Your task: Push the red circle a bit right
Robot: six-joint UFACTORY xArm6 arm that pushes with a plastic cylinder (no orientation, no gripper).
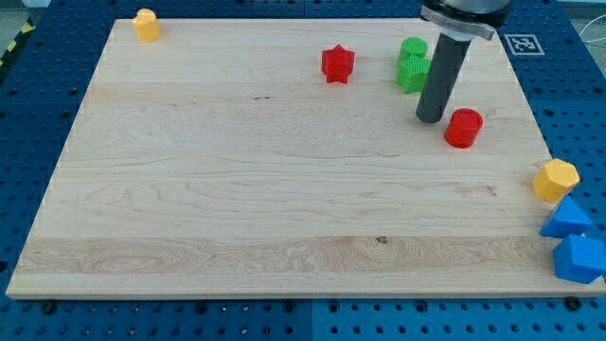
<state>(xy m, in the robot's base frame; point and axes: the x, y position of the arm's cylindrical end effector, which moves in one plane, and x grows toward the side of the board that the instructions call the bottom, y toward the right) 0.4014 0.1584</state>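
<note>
The red circle [464, 128], a short red cylinder, stands on the wooden board [237, 189] towards the view's upper right. My tip [431, 119] rests on the board just to the left of it, with a small gap between them. The dark rod rises from the tip to the view's top edge.
Two green blocks [413, 64] sit close together behind the rod. A red star [337, 63] lies to their left. A yellow block [146, 25] is at the top left corner. A yellow hexagon [555, 180] and two blue blocks [574, 239] lie along the board's right edge.
</note>
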